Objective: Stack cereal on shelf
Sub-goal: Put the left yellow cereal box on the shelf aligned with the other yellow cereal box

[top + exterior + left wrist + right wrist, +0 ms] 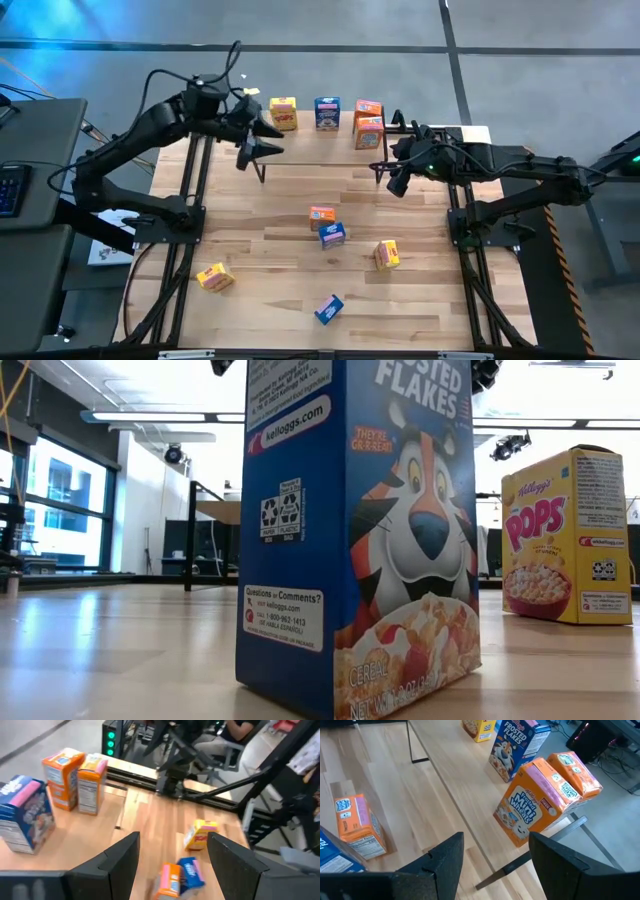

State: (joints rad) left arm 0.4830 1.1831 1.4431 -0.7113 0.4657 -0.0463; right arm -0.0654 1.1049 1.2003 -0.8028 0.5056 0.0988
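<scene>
The shelf (320, 150) stands at the table's far side. On its wood top stand a yellow cereal box (283, 113), a blue one (327, 112) and two orange ones (368, 108) (369, 132). Several more boxes lie on the table: orange (322, 217), blue (333, 235), yellow (387, 254), yellow (215, 277) and blue (329, 309). My left gripper (262, 135) hangs open over the shelf's left end, with nothing between its fingers (117, 865). My right gripper (395, 172) hangs open off the shelf's right end, beside the orange boxes (532, 807), and is also empty.
Black frame rails run along both sides of the table (195, 200) (460, 215). In the low view a blue box (360, 540) fills the foreground, with a yellow box (560, 535) to its right. A person sits beyond the table's right side.
</scene>
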